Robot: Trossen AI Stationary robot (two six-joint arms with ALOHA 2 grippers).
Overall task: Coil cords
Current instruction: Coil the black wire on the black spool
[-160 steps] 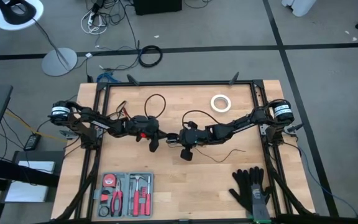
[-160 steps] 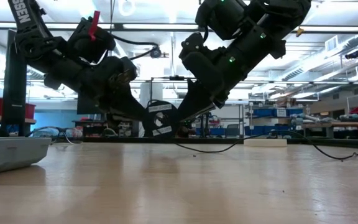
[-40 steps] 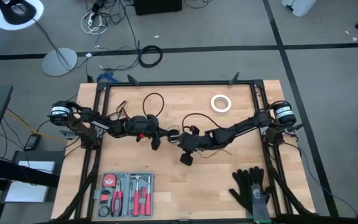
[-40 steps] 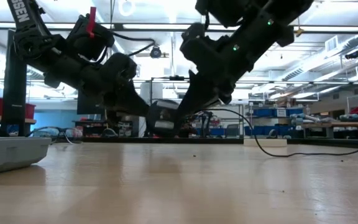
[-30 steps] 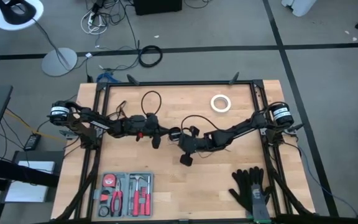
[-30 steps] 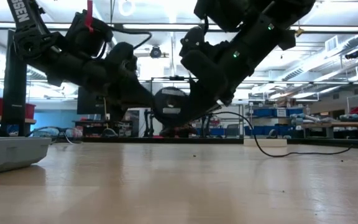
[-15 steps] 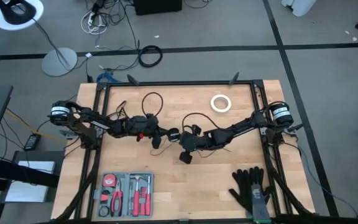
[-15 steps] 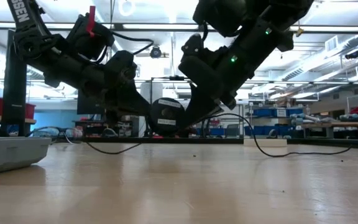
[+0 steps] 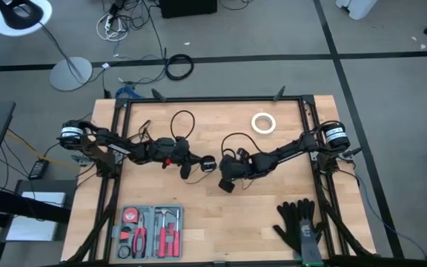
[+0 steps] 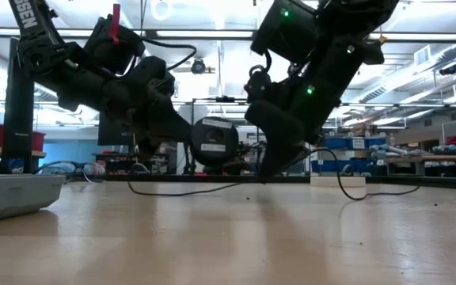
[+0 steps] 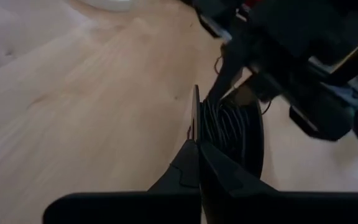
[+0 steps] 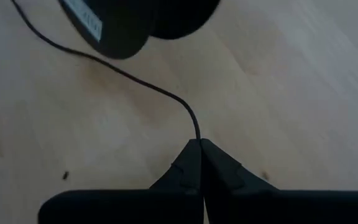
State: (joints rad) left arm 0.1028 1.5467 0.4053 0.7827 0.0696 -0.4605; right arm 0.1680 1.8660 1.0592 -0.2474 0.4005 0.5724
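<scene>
Puck point(image 10: 214, 142) raised off the surface point(image 9: 199, 200), left claw point(image 11: 197, 146) pinching its rim, probably so cord point(image 12: 135, 78) winds on; right claw point(image 12: 199, 144) pinches cord to feed it.

Since half a second ago, the right gripper point(image 9: 225, 176) has been drawn away from the left gripper point(image 9: 201, 164), toward the right side of the table, opening a gap beside the round black puck point(image 10: 214, 142) where the two had been close together. The puck has been lifted slightly. The thin black cord point(image 10: 182, 191), pinched in the right fingertips point(image 12: 199, 153), is now stretched low across the tabletop below the puck.
</scene>
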